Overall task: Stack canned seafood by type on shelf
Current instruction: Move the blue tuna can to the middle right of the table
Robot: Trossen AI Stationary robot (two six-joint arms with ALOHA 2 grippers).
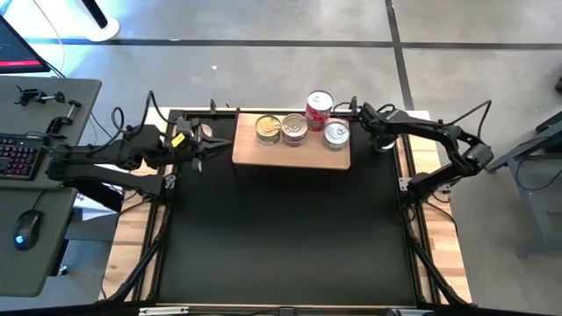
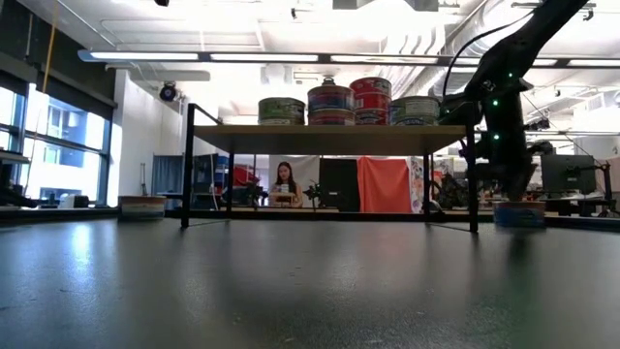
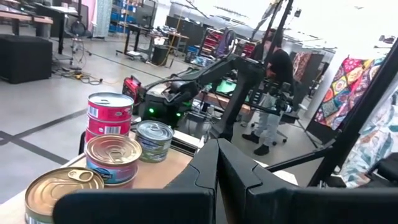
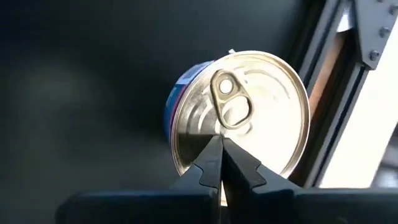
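Beside wooden shelf (image 1: 291, 152), right hand (image 4: 222, 144) shut, above round ribbed silver can (image 4: 249, 118)

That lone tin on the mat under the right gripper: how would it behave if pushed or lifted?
The tin is short and wide, so it probably slides rather than tips. Its smooth metal lid and rounded wall look slippery for narrow fingertips. The right gripper, shut above the lid, would likely skid off.

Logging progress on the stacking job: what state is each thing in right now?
Shelf: standing, cans on top.
Red cans: stacked.
Gold-lidded can: upright on shelf.
Can on the mat: upright beside the shelf, not gripped.
Right gripper: shut above that can.
Left gripper: shut, beside the shelf.
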